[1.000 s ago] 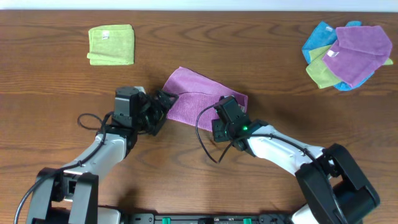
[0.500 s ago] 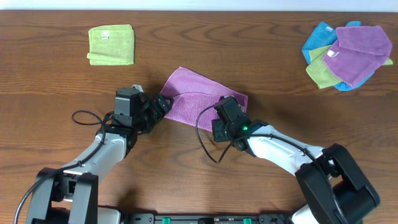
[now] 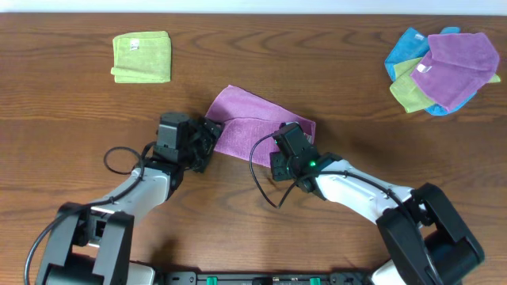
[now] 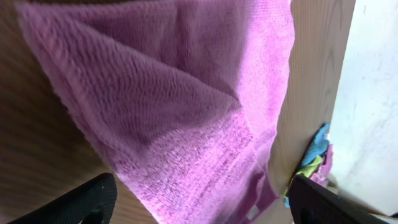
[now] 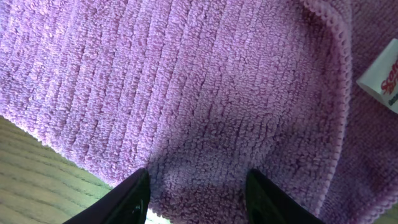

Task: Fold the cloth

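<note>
Okay, quick notes for you. The cloth (image 3: 257, 125) lies flat on the table (image 3: 253, 206) near the middle, set at a slant. One layer is lapped over another, and you can see the seam line running across it in the overhead view.

Your left gripper (image 3: 207, 137) sits at the cloth's left edge, low to the wood. In the left wrist view its two fingertips (image 4: 93, 199) stand wide apart at the bottom corners. The pink terry is spread ahead between them and nothing is pinched, so the jaws are parted and empty. Whether a tip touches the fabric you can't tell.

Your right gripper (image 3: 287, 146) is over the cloth's lower right corner. In the right wrist view its fingertips (image 5: 134, 196) stand apart just above the near hem, with the fabric flat under them and no fold caught between. So that one is also parted with nothing gripped. A white label (image 5: 380, 78) shows near the stitched edge on the right of that view.

A folded green cloth (image 3: 141, 57) sits at the far left. A pile of cloths (image 3: 444, 70) in blue, green and purple sits at the far right. Both are well apart from the arms.
</note>
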Robot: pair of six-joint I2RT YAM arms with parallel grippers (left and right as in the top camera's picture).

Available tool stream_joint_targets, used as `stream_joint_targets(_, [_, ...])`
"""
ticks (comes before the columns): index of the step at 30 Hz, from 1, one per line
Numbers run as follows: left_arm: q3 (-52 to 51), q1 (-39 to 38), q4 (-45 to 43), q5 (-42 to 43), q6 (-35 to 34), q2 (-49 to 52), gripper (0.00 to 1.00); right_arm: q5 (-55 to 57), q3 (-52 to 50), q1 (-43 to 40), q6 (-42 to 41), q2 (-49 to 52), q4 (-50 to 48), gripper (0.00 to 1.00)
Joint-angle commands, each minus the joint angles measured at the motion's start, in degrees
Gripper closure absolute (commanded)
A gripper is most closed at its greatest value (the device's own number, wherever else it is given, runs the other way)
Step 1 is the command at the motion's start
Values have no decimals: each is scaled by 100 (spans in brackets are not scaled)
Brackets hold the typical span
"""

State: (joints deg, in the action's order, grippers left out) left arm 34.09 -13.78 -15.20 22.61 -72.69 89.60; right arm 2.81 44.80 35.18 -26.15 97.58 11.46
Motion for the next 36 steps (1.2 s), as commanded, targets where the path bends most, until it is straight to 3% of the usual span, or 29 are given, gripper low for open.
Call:
stream_joint_targets(1, [63,-9,-61,-197,-422,94,11,-175,-439,11,-166,476,245,50])
stream_joint_targets(6, [63,-7,-116,-584,-411,116,18,-175,-439,11,-164,476,243,50])
stream_joint_targets(11, [66,-7,-273,-881,-415,199,16,-175,-439,11,-162,476,238,50])
stream_joint_targets(20, [72,-17,-1764,-407,-925,1261,14,-175,-439,11,-160,476,208,50])
stream_joint_targets(22, [83,-17,-1805,-455,-918,1287,24,-175,-439,11,-162,476,210,49])
stream_joint_targets(23, [87,-17,-1810,-459,-922,1287,36,-175,-439,11,-162,476,210,49])
stream_joint_targets(24, [105,-11,-1810,-450,-925,1285,60,-175,-439,11,-162,476,210,49])
stream_joint_targets(25, [131,-11,-1805,-431,-925,1287,94,-175,-439,11,-162,476,210,50])
stream_joint_targets(36, [529,-2,-1810,-286,-1182,1274,94,-177,-439,11,-162,476,227,49])
